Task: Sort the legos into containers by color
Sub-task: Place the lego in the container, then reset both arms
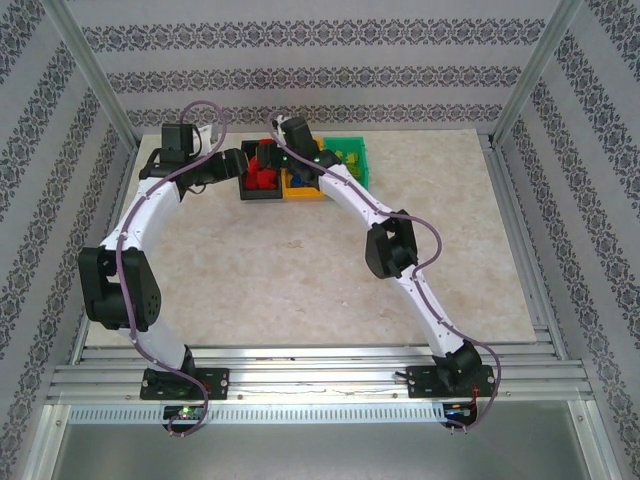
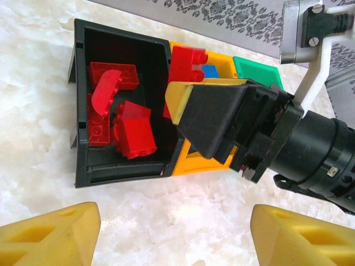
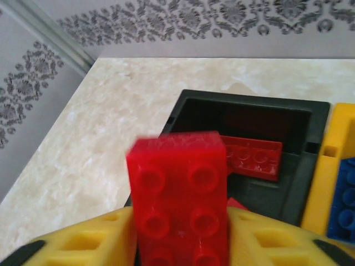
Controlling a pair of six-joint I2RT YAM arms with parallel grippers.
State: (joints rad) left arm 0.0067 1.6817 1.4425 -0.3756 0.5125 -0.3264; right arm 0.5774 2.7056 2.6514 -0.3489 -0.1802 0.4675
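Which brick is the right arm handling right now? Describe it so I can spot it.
Find the black bin, leftmost of the three containers. Near its orange-side wall, a red brick stands between the right gripper's yellow fingers. Unlike the red bricks lying in the bin, it is up in the air.

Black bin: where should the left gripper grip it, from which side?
Probably the near wall's rim of the black bin, from above, one finger inside, one outside: it faces the left gripper and stands free; the orange-yellow bin adjoins another wall.

pale marbled tabletop [image 1: 280, 265], damask-striped walls [image 1: 320, 40], aluminium frame posts [image 1: 92, 72].
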